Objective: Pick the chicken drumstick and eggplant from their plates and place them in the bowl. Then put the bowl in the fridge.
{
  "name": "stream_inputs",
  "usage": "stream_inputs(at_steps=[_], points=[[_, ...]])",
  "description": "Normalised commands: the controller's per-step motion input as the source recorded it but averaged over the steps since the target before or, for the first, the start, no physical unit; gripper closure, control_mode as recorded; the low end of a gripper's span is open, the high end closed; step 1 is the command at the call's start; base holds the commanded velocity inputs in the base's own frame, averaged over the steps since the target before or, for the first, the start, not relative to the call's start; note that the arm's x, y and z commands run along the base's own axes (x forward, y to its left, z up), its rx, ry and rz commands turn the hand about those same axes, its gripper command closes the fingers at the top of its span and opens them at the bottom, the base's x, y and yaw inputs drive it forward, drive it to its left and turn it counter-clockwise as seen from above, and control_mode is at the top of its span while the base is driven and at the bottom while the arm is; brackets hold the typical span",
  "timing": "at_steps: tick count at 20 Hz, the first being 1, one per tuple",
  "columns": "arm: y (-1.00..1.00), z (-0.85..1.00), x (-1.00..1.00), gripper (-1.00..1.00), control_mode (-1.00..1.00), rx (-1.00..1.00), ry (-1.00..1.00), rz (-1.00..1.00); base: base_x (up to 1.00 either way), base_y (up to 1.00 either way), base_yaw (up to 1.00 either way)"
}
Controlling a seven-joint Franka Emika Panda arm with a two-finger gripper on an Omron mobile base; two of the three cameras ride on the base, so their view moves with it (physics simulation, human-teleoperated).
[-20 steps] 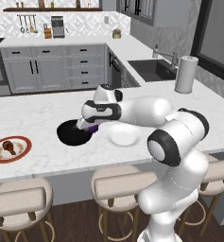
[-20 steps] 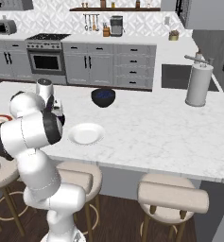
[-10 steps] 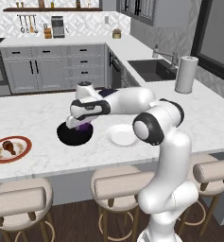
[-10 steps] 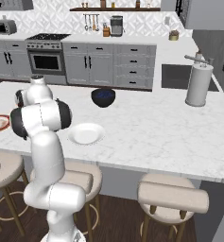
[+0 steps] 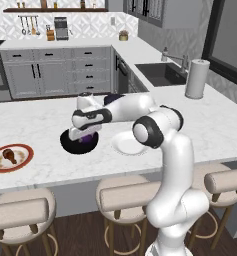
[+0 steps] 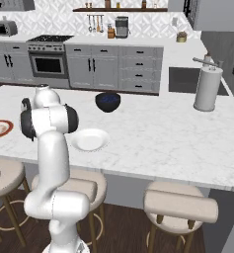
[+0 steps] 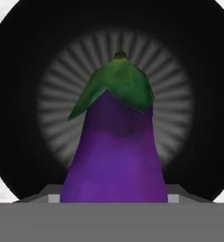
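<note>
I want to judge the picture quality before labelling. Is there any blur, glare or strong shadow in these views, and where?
Hand view: the eggplant sits very close and looks soft-edged, and the black bowl behind it shows a pale rayed sheen at its centre. Left base view: even light, and the gripper hides part of the bowl. Right base view: sharp and evenly lit, with only soft shadows around the white plate.

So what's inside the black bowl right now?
The eggplant hangs over the middle of the bowl, in the gripper. Whether it touches the bottom is covered by the eggplant itself. The drumstick sits on its plate.
</note>
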Motion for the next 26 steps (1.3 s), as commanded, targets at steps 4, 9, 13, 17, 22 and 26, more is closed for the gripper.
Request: stream_inputs(at_steps=[4, 9, 13, 17, 22, 26], points=[[0.00, -0.41, 0.15, 1.00, -1.00, 0.00, 0.02, 0.00, 0.00, 0.00, 0.00], [0.00, -0.07, 0.27, -1.00, -1.00, 0.00, 0.00, 0.00, 0.00, 0.00, 0.00], [0.00, 0.00, 0.08, -1.00, -1.00, 0.00, 0.00, 0.00, 0.00, 0.00, 0.00], [0.00, 0.01, 0.00, -1.00, -1.00, 0.00, -0.01, 0.00, 0.00, 0.00, 0.00], [-0.04, 0.23, -0.28, -1.00, -1.00, 0.00, -0.04, 0.00, 0.00, 0.00, 0.00], [-0.17, 0.34, -0.51, -1.00, -1.00, -0.03, 0.00, -0.08, 0.00, 0.00, 0.00]])
